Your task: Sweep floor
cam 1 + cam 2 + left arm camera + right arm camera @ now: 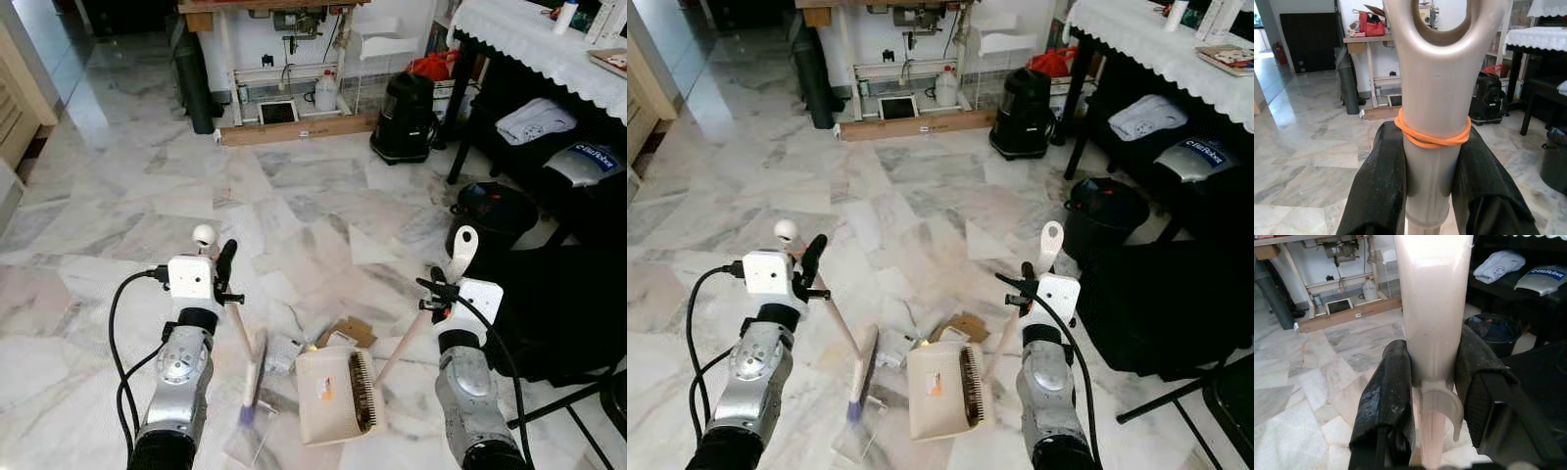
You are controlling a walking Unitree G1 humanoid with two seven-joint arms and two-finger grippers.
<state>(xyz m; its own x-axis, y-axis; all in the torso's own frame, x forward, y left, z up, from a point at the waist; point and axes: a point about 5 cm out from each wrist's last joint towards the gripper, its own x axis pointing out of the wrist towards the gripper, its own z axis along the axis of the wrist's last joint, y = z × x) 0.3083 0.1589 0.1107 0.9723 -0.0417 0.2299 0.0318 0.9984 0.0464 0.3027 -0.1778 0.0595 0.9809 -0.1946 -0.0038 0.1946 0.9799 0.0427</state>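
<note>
My left gripper (226, 279) is shut on the beige handle of a small broom (252, 367), whose head rests on the marble floor. An orange rubber band (1432, 138) circles that handle between the black fingers (1383, 188). My right gripper (438, 291) is shut on the pale handle of a beige dustpan (333, 394), which lies flat on the floor just right of the broom head. Scraps of paper and cardboard (343, 333) lie at the pan's far edge, and a clear plastic wrapper (250, 436) lies by the broom.
A black bin (495, 217) stands to the right front, beside a dark table with a lace cloth (534, 39). A black vacuum (404, 117) and a workbench with a wooden plank (299, 127) stand at the back. Black furniture legs (558, 406) are close on my right.
</note>
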